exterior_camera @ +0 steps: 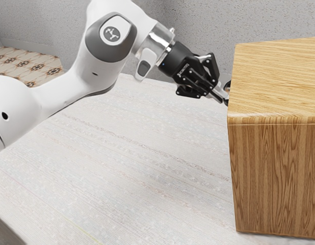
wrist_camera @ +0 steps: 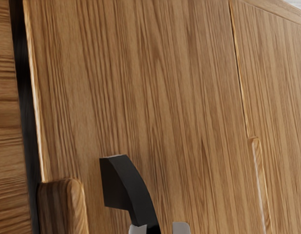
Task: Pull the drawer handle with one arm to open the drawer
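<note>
A wooden cabinet (exterior_camera: 274, 132) stands on the table at the exterior view's right. My black gripper (exterior_camera: 221, 95) reaches in from the upper left and sits right against the cabinet's upper left corner, on the face turned away from this camera. The wrist view looks straight at a wood-grain drawer front (wrist_camera: 155, 92) from very close. A black curved handle (wrist_camera: 123, 187) sticks out of that front just ahead of my hand. A dark gap (wrist_camera: 24, 122) runs along one edge of the drawer front.
The pale grey tabletop (exterior_camera: 127, 173) spreads wide in front of the cabinet. A patterned floor (exterior_camera: 25, 64) shows beyond its far left edge. More wooden panels (wrist_camera: 277, 97) adjoin the drawer front, and a rounded wooden edge (wrist_camera: 63, 207) sits beside the handle.
</note>
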